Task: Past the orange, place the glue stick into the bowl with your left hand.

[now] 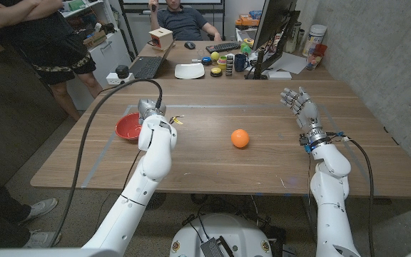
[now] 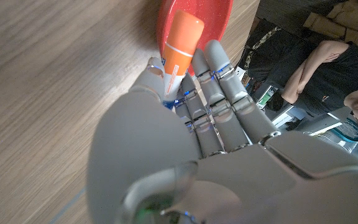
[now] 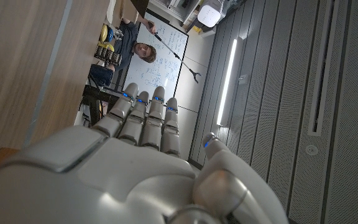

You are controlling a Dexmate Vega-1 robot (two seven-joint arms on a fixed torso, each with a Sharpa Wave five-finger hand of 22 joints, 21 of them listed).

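Left hand [image 1: 150,113] is pinching the glue stick [image 2: 180,46], orange with a white band, right beside the red bowl [image 1: 128,126] on the counter [image 1: 212,168]. The orange [image 1: 240,138] sits well to the bowl's right. Further right, the right hand [image 1: 300,105] is up off the counter with fingers spread, holding nothing.

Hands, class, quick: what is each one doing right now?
Left hand: its fingers hold the glue stick, near the red bowl.
Right hand: open, holding nothing, fingers apart.
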